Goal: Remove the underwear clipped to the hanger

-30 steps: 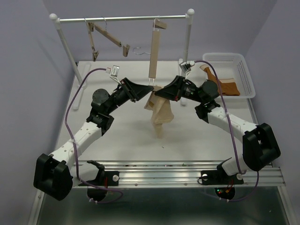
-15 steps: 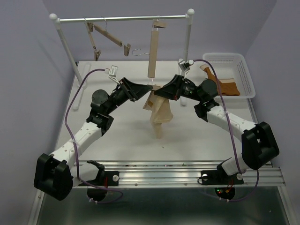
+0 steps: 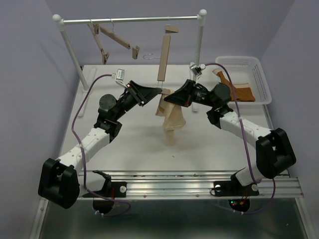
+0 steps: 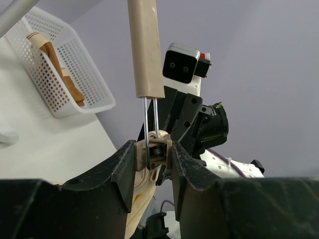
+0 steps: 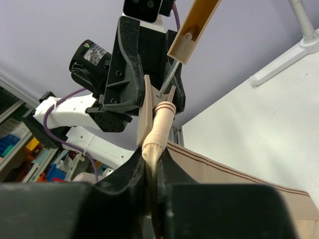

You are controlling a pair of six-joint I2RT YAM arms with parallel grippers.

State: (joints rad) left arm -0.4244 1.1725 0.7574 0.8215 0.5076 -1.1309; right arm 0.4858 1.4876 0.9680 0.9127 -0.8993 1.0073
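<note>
Left hand clamps hanger clip; right hand pinches underwear, its clipped edge seemingly hidden

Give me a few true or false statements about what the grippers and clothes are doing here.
1. The left gripper squeezes a clip of the hanger. True.
2. The right gripper is open. False: the right gripper is shut on the underwear.
3. The underwear lies in the basket. False: it hangs below the clip; the basket holds a brown cloth.
4. Two other hangers hang on the rail. True.
</note>
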